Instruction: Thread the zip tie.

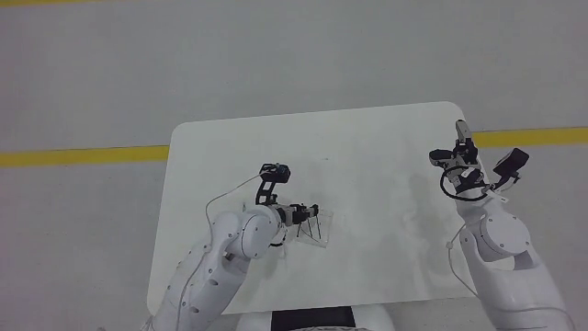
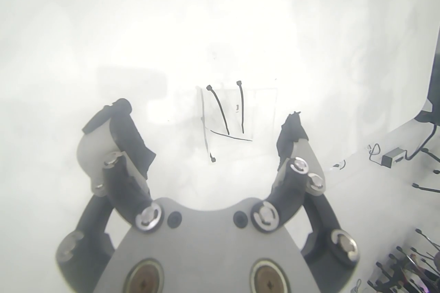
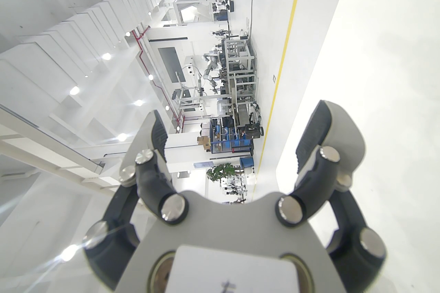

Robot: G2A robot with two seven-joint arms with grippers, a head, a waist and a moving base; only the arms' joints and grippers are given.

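Several black zip ties (image 2: 220,110) lie loose together on the white counter (image 1: 386,165), on the robot's left side. The left gripper (image 2: 206,112) hangs near them without touching, fingers spread wide and empty. The right gripper (image 3: 239,112) is at the counter's right edge, fingers also wide and empty.

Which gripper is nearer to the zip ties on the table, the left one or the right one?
Left. The left gripper hangs open close by the zip ties; the right gripper is far off, open, at the table's right edge.
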